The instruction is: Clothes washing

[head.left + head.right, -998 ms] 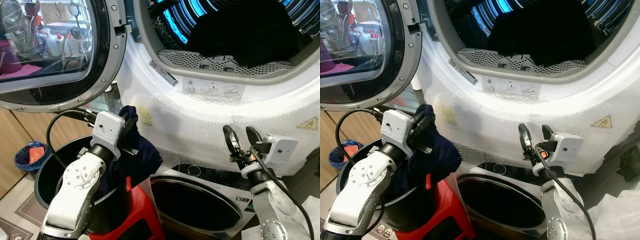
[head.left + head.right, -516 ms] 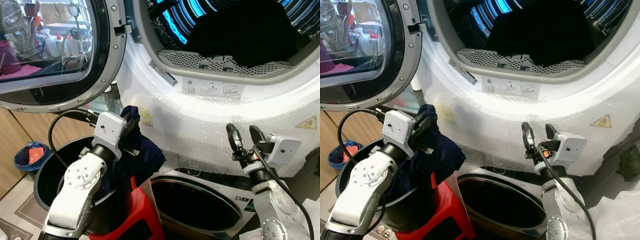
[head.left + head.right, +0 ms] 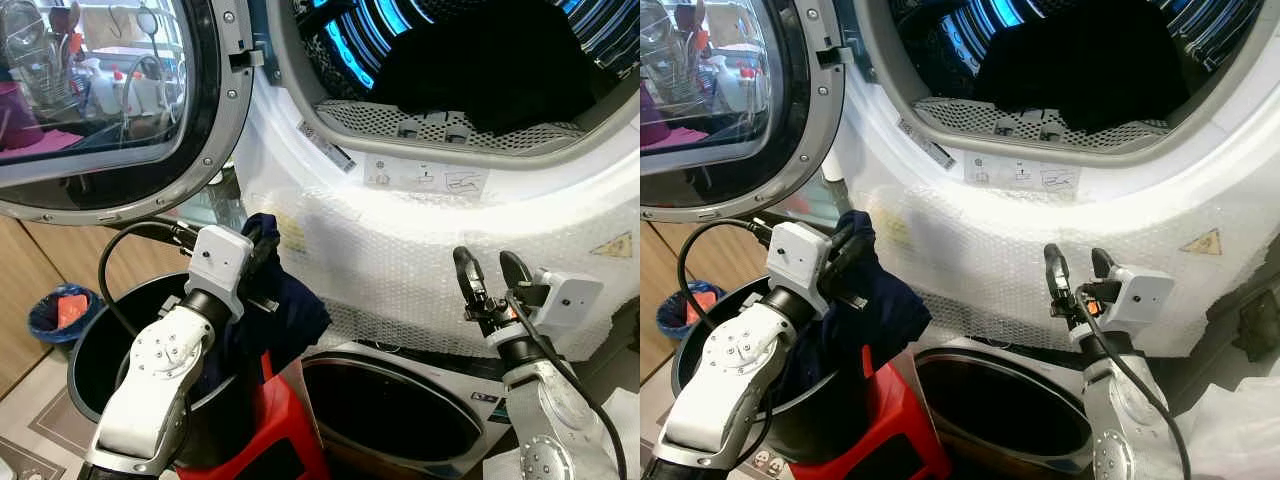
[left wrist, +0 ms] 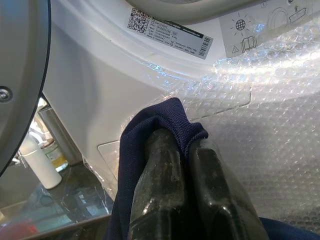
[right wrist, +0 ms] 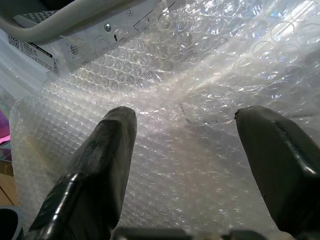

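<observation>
Up at about one o'clock from the black bucket (image 3: pixel 95 345), the left gripper (image 3: pixel 262 238) is clenched on a fold of the navy garment (image 3: pixel 285 310), its two black fingers (image 4: pixel 165 165) pressed together with the cloth bunched between them and hanging down over the bucket's rim toward the red stool (image 3: pixel 285 430). The garment still hangs partly inside the bucket and sits just beside the bubble-wrapped front (image 3: pixel 420 270) of the upper machine, below its open drum (image 3: pixel 470 60), which lies toward one o'clock from the gripper. Dark laundry (image 3: pixel 500 70) already lies in that drum. The round glass door (image 3: pixel 90 100) stands swung open at eleven o'clock. Over at three o'clock from the garment, the right gripper (image 3: pixel 490 272) is held up with its fingers spread apart and nothing between them, facing the bubble wrap. Beneath it, at six o'clock, is the dark round door (image 3: pixel 400 415) of the lower machine. A small blue bin (image 3: pixel 55 315) stands on the floor at nine o'clock.
</observation>
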Motion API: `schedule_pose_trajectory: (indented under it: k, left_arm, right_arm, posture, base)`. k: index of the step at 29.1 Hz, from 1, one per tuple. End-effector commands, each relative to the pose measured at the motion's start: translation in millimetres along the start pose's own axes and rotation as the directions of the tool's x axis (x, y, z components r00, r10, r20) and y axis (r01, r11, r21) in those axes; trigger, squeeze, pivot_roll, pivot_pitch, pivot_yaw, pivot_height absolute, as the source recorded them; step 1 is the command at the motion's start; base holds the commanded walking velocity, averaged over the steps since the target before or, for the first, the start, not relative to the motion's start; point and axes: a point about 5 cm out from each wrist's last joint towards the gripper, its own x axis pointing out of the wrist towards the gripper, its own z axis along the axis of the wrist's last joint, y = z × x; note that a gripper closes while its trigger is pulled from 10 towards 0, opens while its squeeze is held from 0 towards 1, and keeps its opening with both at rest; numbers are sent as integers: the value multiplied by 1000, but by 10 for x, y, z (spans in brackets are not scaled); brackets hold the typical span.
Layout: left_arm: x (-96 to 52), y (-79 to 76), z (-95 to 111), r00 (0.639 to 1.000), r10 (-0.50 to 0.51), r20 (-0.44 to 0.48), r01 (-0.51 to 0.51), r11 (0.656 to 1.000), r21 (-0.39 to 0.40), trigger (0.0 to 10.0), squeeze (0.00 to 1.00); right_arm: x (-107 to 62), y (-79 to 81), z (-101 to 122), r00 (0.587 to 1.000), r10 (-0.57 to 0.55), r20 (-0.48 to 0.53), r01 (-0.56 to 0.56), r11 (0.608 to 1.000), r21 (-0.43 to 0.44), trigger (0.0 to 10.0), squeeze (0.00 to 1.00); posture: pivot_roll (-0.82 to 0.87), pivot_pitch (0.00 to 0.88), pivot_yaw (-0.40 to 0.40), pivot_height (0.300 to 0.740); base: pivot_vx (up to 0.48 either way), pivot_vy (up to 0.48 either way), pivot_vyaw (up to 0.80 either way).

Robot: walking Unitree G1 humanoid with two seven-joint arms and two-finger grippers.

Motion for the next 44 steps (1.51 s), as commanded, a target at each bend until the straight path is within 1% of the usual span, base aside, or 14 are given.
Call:
schedule_pose_trajectory:
  k: [1,15,24,38,40,44]
  left_arm:
    - [33,26,78,999,3,40,-3,1000,12,10000,0]
    - [29,26,73,999,2,37,-3,1000,11,10000,0]
    - [24,21,51,1000,9,21,-9,1000,0,10000,0]
    - [11,44,-12,999,27,-25,-26,999,41,10000,0]
    - [6,46,-15,999,28,-28,-27,999,46,10000,0]
    - [5,56,-26,998,44,-38,-42,998,45,10000,0]
  right_arm:
    - [8,9,2,1000,-3,8,2,1000,6,10000,0]
    - [10,21,-2,1000,6,6,-6,1000,5,10000,0]
    - [-3,11,-8,1000,2,3,-2,1000,3,10000,0]
    - [-15,23,-25,1000,0,-1,0,1000,11,10000,0]
    - [-16,19,-26,1000,1,-6,-1,1000,1,10000,0]
    - [-22,11,-25,1000,1,-9,-1,1000,0,10000,0]
  posture:
    - [-4,27,12,740]
    - [-5,17,11,740]
    - [-5,27,12,740]
    - [-1,38,11,740]
    - [-3,40,9,740]
    - [-3,42,8,740]
  base:
    - [0,0,0]
    - [0,0,0]
    - [0,0,0]
    - [0,0,0]
    - [0,0,0]
    - [0,-137,0]
